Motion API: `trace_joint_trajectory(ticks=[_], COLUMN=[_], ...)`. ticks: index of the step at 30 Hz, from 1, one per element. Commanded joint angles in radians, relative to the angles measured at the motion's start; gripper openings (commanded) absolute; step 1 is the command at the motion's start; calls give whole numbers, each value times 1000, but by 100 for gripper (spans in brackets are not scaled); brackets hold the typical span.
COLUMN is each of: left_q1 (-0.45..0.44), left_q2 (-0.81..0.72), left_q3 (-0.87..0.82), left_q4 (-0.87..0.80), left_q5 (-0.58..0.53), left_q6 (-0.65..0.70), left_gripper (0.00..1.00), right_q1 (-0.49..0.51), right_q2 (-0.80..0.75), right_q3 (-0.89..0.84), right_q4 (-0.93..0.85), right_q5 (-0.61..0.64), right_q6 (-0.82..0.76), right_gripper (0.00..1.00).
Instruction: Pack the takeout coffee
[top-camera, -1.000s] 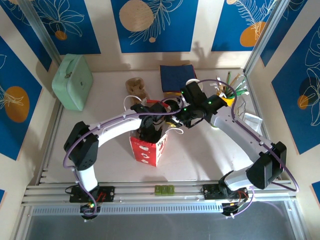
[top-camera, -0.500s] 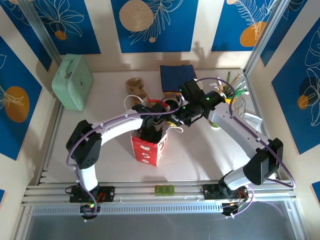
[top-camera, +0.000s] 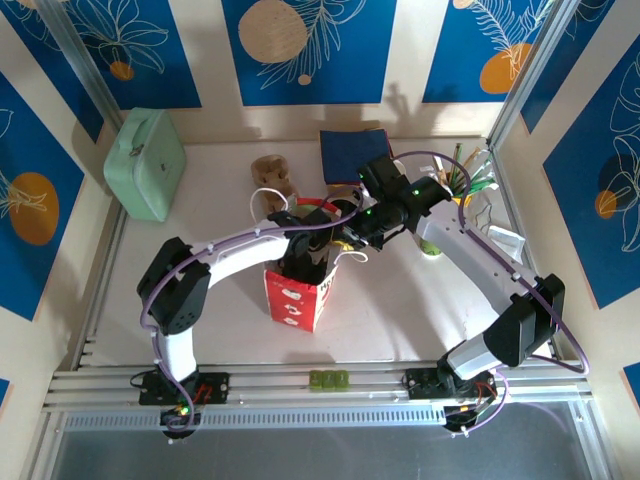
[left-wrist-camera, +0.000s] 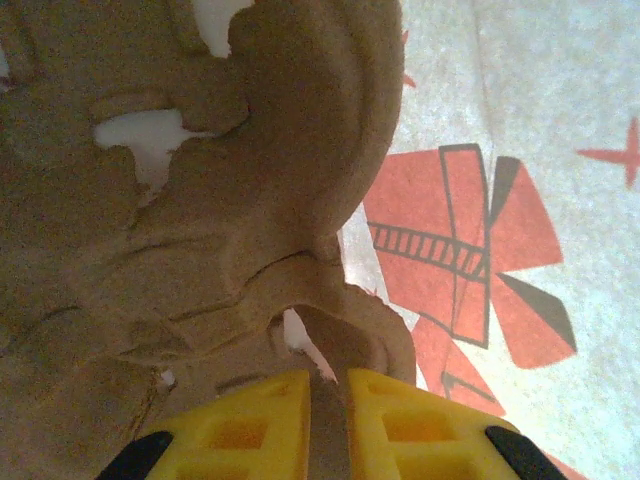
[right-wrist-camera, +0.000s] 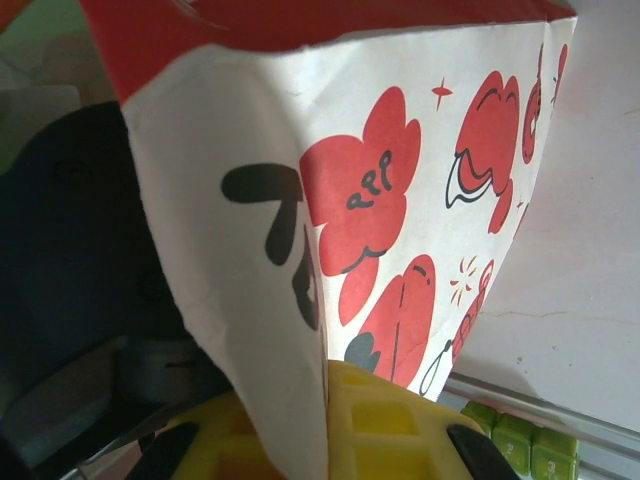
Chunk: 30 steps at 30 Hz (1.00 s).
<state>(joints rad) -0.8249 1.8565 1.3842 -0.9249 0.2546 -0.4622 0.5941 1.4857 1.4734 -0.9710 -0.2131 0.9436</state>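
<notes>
- Bag and jaws: the red-and-white printed paper bag (top-camera: 292, 300) stood upright in the middle of the table, mouth up. The left arm reached straight down into it from above.
- The left gripper (left-wrist-camera: 327, 420) was inside the bag. Its yellow fingers were closed to a narrow slit on a thin edge of a brown moulded-pulp cup carrier (left-wrist-camera: 180, 220).
- The carrier hung ahead of those jaws, its broad face lying close against the bag's inner wall.
- The right gripper (right-wrist-camera: 325, 400) was fully closed on the upper edge of the bag's side wall, seemingly holding the mouth open from the right.
- The small dark paper cup with white rim and black lid could not be placed. The arms covered the bag's mouth and the ground just behind it. Whether it sat in the carrier could not be told.
- By my judgement the left arm was the nearer one for any move within the bag, which would run down the bag's upright axis.
- A mint-green metal box (top-camera: 145, 160) stood far left and a dark blue square cloth (top-camera: 355, 148) at the back.
- A yellow cup of sticks (top-camera: 455, 190) stood far right, close under the right arm and liable to be knocked.
</notes>
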Motion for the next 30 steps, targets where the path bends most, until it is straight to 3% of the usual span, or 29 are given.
trace_joint_trajectory(ticks=[1, 30], left_q1=[4, 0], left_q2=[41, 88], left_q3=[-36, -165], left_q4=[-19, 106], left_q5=[21, -1], left_q6=[-1, -39], left_gripper=[17, 16], right_q1=[4, 9], right_q2=[4, 42], right_q3=[45, 139], right_q4=[15, -4], right_q5=[-30, -20], right_q6=[-27, -39], right_gripper=[0, 0])
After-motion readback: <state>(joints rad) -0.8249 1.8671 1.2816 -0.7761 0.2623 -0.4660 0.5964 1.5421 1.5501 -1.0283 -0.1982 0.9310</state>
